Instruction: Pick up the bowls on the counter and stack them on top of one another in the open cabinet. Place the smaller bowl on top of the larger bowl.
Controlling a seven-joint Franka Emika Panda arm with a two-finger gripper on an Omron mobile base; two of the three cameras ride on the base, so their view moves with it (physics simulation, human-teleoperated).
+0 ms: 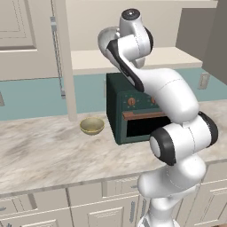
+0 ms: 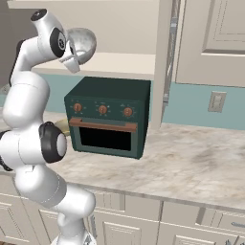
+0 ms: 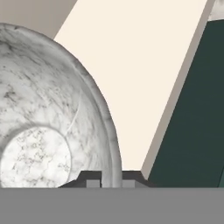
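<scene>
**Grey bowl held aloft at the cabinet; tan bowl on the counter**

The gripper (image 3: 109,177) is clamped on the rim of the larger bowl (image 3: 39,127), one fingertip inside the wall and one outside. The bowl hangs tilted in front of the open cabinet (image 1: 168,56), above its pale shelf and above the dark green oven (image 2: 107,117). The smaller bowl (image 1: 92,125) sits upright on the counter (image 1: 44,150), just left of the oven. Teal backsplash runs behind; cream doors (image 2: 217,38) flank the cabinet.
</scene>
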